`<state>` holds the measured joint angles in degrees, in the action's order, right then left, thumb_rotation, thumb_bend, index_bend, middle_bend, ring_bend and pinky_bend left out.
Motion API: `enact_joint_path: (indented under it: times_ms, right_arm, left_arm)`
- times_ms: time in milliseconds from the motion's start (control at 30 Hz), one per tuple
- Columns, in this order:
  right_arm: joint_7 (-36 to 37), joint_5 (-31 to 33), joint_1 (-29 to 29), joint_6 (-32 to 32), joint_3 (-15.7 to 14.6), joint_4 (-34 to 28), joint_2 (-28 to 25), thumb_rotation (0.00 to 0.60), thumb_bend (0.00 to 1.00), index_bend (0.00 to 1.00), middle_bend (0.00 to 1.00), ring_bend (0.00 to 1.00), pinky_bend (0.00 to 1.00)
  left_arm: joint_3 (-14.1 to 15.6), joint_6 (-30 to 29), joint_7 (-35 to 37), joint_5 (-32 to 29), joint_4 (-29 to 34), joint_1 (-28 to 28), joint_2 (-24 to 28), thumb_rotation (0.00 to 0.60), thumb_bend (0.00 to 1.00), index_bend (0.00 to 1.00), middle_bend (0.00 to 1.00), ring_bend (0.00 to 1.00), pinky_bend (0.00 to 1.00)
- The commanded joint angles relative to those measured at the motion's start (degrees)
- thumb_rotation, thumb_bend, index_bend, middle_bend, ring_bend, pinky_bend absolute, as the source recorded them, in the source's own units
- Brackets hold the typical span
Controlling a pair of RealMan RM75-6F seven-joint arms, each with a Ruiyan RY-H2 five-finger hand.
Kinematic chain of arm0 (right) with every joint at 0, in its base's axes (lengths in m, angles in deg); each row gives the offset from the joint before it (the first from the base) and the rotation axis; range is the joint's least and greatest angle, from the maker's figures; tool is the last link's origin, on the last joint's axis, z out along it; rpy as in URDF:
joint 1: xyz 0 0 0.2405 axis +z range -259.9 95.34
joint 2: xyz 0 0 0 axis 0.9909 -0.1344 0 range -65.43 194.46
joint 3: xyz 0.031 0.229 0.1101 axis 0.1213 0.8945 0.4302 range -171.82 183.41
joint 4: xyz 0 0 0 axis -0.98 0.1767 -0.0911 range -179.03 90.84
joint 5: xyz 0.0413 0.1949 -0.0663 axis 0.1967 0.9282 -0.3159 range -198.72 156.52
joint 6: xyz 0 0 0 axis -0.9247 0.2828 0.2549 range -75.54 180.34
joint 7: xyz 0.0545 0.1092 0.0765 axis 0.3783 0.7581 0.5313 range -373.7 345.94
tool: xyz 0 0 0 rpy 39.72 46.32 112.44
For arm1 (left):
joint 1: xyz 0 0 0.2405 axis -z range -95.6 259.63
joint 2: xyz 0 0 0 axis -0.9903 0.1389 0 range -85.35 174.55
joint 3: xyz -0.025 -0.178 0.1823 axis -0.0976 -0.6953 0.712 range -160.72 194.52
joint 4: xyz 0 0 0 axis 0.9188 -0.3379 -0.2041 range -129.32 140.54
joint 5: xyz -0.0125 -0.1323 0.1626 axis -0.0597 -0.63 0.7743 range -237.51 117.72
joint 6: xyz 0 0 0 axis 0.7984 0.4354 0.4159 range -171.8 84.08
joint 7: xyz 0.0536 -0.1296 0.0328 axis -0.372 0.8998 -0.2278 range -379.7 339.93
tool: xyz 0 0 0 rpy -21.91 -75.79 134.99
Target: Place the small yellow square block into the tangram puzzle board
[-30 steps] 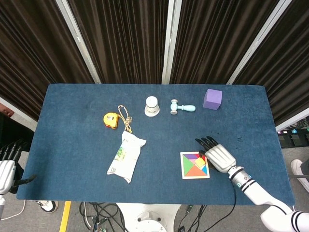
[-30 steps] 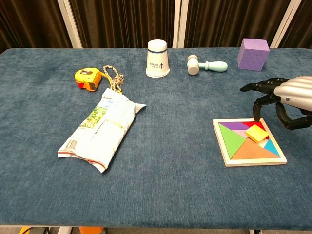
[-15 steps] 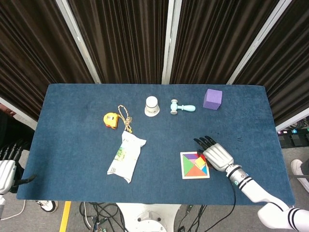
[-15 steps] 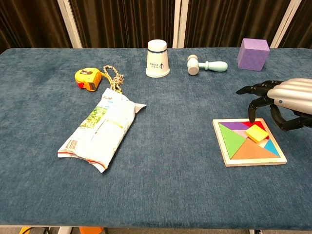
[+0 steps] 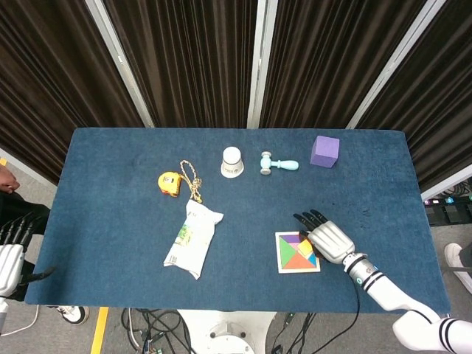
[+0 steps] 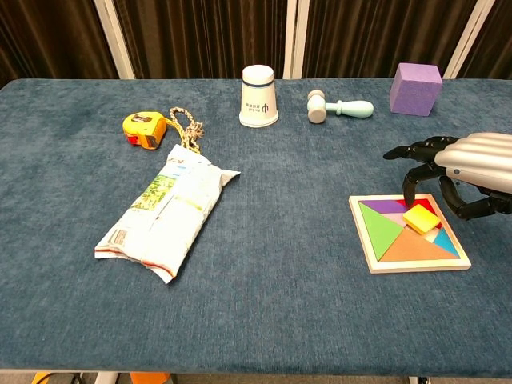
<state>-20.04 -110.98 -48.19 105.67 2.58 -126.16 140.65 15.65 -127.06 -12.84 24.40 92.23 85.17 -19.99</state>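
Over at the far left edge of the head view, the left hand (image 5: 9,259) hangs off the table beside the blue cloth (image 5: 110,184), fingers pointing up, and whether it is released or clenched I cannot tell; moving right, an orange tape measure (image 6: 145,130) sits near the back with a small gold chain (image 6: 186,128) lying just beside it; in front of those, a white snack bag (image 6: 168,210) lies flat and slanted on the cloth; further along at the back stands an upside-down white paper cup (image 6: 259,96), and next to it a pale blue toy hammer (image 6: 338,106) lies on its side; now the action, right of centre near the front: the puzzle board (image 6: 408,233) lies flat, with green, orange, purple, red and blue pieces inside its frame; the yellow square block (image 6: 421,218) rests on top of those pieces toward the board's far right part, sitting a little proud and turned, not flush; the right hand (image 6: 460,173) hovers just over the board's far right corner, fingers spread and curled downward, grasping nothing, dark fingertips (image 6: 408,196) near the block; back right, a purple cube (image 6: 415,88) stands well apart.
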Motion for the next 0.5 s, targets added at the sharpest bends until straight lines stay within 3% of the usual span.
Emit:
enact_joint_path:
  times_ms: [33,500]
  right_arm:
    - [-0.2,-0.2,-0.1,0.1,-0.2,-0.2,-0.1,0.504,0.94,0.38,0.0,0.0,0.0]
    - [-0.6,-0.8,-0.1,0.1,-0.7,-1.0,-0.1,0.515,0.94,0.4,0.0,0.0,0.0]
  left_arm:
    - [0.0,0.0,0.0,0.0,-0.1,0.0,-0.1,0.6,0.0,0.09,0.02,0.0,0.04]
    - [0.0,0.0,0.1,-0.1,-0.2,-0.1,-0.1,0.6,0.0,0.09,0.02,0.0,0.04]
